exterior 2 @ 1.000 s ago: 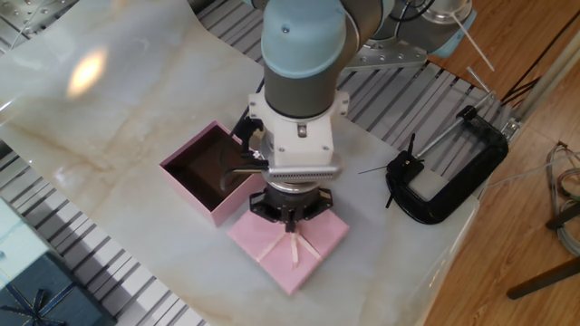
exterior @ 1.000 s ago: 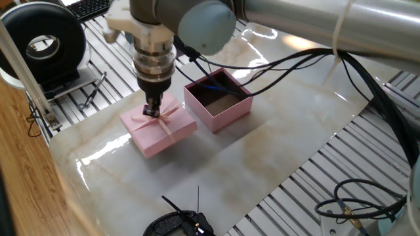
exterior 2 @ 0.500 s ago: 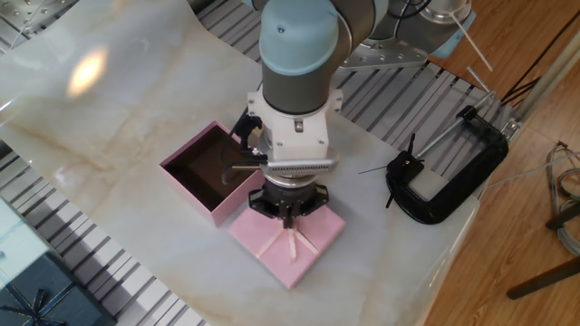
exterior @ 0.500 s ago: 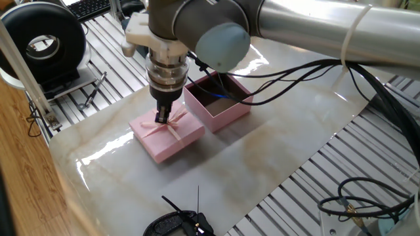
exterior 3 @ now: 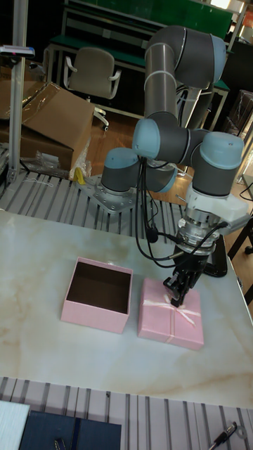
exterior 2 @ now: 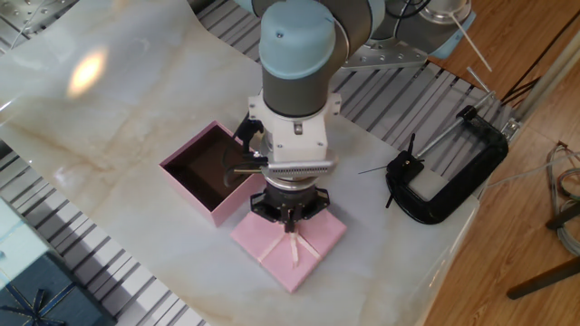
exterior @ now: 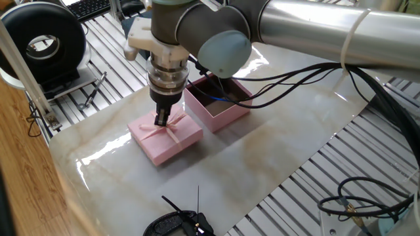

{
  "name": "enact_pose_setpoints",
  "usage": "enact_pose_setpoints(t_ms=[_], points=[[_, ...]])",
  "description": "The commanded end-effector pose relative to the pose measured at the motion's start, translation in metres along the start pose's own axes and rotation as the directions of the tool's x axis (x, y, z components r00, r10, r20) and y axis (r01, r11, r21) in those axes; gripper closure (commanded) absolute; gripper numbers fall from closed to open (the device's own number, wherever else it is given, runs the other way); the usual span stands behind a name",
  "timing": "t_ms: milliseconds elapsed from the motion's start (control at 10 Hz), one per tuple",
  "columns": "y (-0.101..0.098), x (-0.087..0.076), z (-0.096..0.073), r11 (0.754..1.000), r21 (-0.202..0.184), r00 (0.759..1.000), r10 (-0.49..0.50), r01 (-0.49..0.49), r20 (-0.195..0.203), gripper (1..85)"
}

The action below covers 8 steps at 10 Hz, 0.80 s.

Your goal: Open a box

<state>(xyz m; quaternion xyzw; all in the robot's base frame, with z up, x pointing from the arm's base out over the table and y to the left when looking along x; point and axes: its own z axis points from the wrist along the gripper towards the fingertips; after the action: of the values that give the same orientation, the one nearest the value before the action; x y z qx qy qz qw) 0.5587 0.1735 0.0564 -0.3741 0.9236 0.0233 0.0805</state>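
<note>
The box (exterior: 226,113) stands lidless on the marble sheet, pale pink with a dark inside; it also shows as the box (exterior 2: 190,192) and the box (exterior 3: 95,315). Its lid (exterior: 177,139) lies flat right beside it, ribbon bow on top, also seen as the lid (exterior 2: 272,254) and the lid (exterior 3: 158,316). My gripper (exterior: 161,119) points straight down at the lid's middle, fingers pinched together on the bow. The same hold shows at the gripper (exterior 2: 290,220) and the gripper (exterior 3: 176,299). The wrist hides the bow's knot in the other fixed view.
A black C-clamp (exterior 2: 444,172) lies near the table edge beside the lid. A dark navy gift box (exterior 2: 27,290) sits on the slatted table beyond the sheet's edge. A black round device (exterior: 46,42) and a keyboard (exterior: 88,8) are at the back left. Loose cables (exterior: 367,196) lie on the slatted table.
My gripper carried the lid a short way toward the box base and lower. Over the last half second it has barely moved.
</note>
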Motion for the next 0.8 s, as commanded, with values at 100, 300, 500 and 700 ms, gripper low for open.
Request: enact_pose_setpoints(t_ms=[100, 300, 500, 700], points=[[0.001, -0.006, 0.000, 1.000, -0.012, 0.999, -0.022, 0.022, 0.026, 35.3], [0.000, -0.003, -0.028, 0.999, -0.036, 1.000, -0.030, 0.030, 0.005, 36.0], [0.009, -0.009, -0.048, 0.999, -0.041, 1.000, 0.008, -0.009, -0.018, 58.0], [0.014, -0.018, -0.041, 0.994, -0.051, 0.995, 0.100, -0.101, -0.011, 84.3]])
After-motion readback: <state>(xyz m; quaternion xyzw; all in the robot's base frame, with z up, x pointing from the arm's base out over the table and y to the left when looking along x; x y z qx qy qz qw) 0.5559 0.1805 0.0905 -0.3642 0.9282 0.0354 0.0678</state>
